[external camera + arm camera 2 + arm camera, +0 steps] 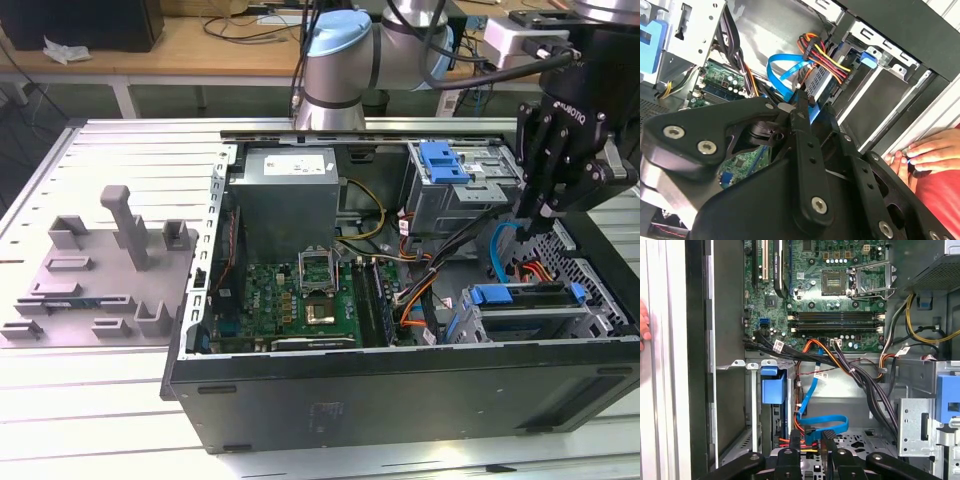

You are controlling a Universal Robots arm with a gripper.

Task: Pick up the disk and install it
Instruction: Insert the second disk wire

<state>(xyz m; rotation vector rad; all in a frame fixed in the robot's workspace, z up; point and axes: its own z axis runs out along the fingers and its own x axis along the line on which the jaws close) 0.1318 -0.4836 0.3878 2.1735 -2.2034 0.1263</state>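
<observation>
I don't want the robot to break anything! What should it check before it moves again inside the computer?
1. Computer case open: ok, its side is off.
2. People clear: not ok, a hand is near the case edge.
3. Cables clear: not ok, a blue cable loops right beside the end effector.
4. Disk pushed fully into the front cage: cannot tell.
5. End effector empty: cannot tell.
</observation>
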